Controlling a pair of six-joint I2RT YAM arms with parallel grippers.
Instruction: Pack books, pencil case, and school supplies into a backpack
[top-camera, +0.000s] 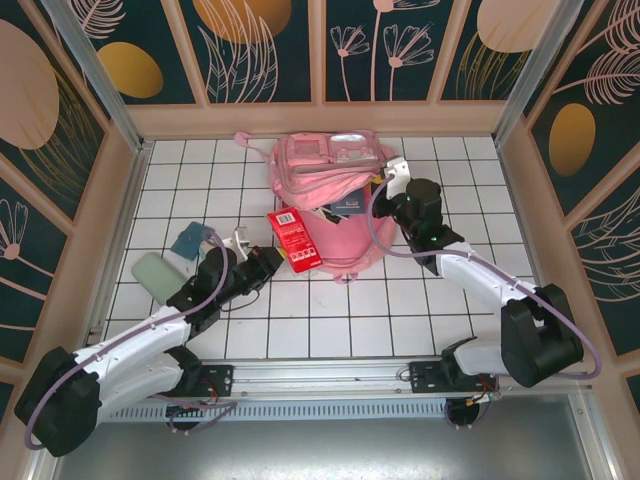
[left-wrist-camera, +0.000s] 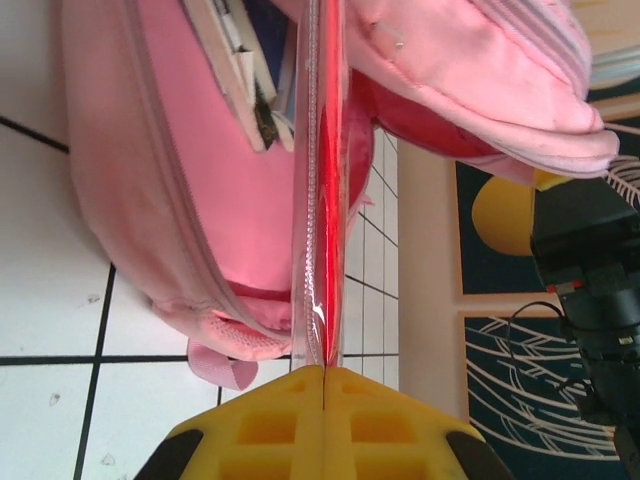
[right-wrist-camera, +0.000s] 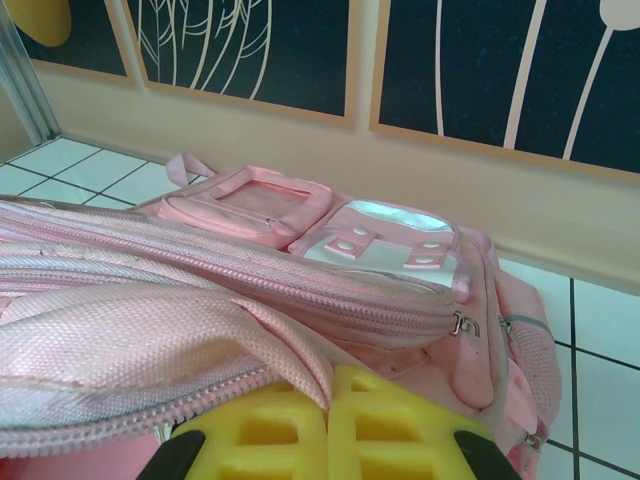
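Top view, left gripper (top-camera: 272, 262): clenched on the red piece (top-camera: 295, 240); the backpack (top-camera: 335, 190) mouth lies just ahead of it.
Top view, right gripper (top-camera: 392, 178): at the mouth's rim, on the opposite side.
Left wrist, axis: red piece seen edge-on, running straight out from the pads (left-wrist-camera: 260, 430); books (left-wrist-camera: 235, 70) sit inside, beside its far end.
Right wrist, grip: pinching the pink rim fabric; pockets lie beyond the fingers.
Next move (judgement): push forward along that axis.
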